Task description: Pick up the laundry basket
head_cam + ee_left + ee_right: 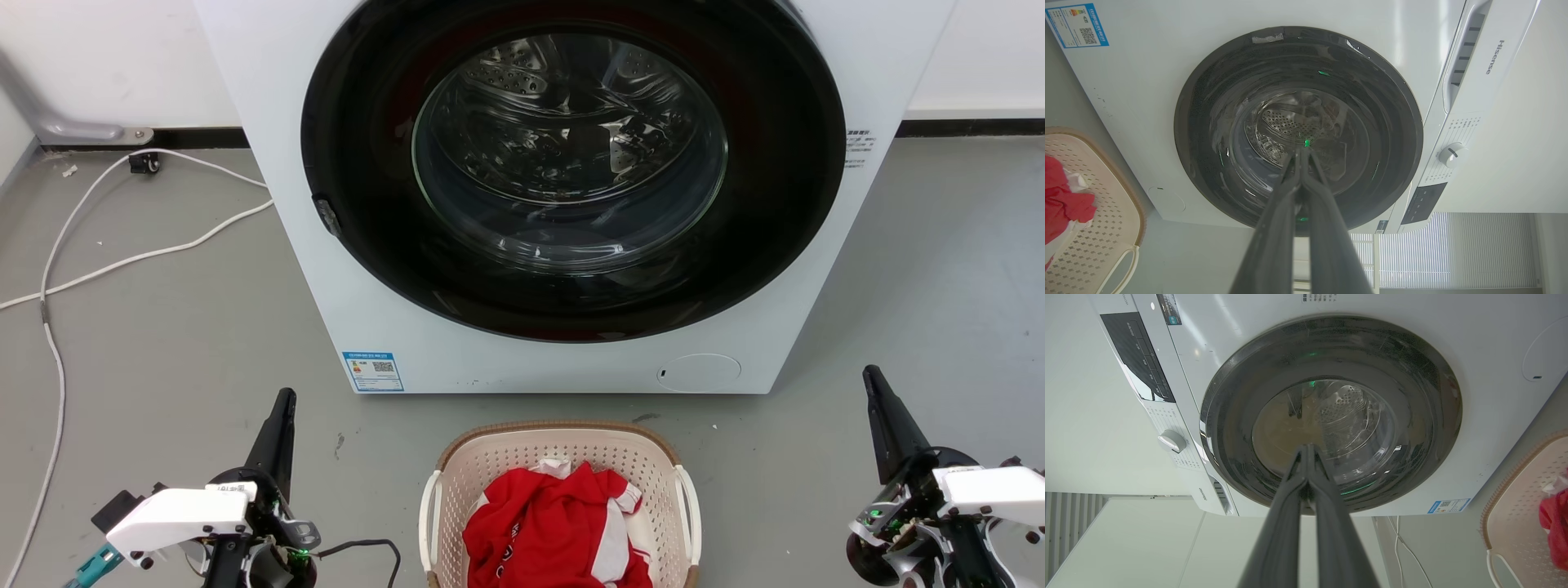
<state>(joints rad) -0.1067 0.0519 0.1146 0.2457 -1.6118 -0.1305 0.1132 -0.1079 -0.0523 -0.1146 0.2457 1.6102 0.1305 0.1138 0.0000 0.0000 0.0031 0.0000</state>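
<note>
In the head view, the laundry basket (563, 457) is seen on the grey floor (163, 343), just in front of the washing machine (310, 269), with a red and white garment (555, 523) piled inside. The left gripper (282, 416) and right gripper (882, 408) are held well apart from it, one on each side, touching nothing.

In the left wrist view, that gripper's fingers are shown pressed together and empty, aimed at the machine's door. The basket's rim is caught at the left edge.

In the right wrist view, the fingers are likewise together and empty, with the basket at the right edge.

The basket is judged light and fairly stiff, its perforated plastic smooth, and its soft load liable to shift. Hold is best taken at the white side handles (425, 510), one per gripper, and the basket kept level.
</note>
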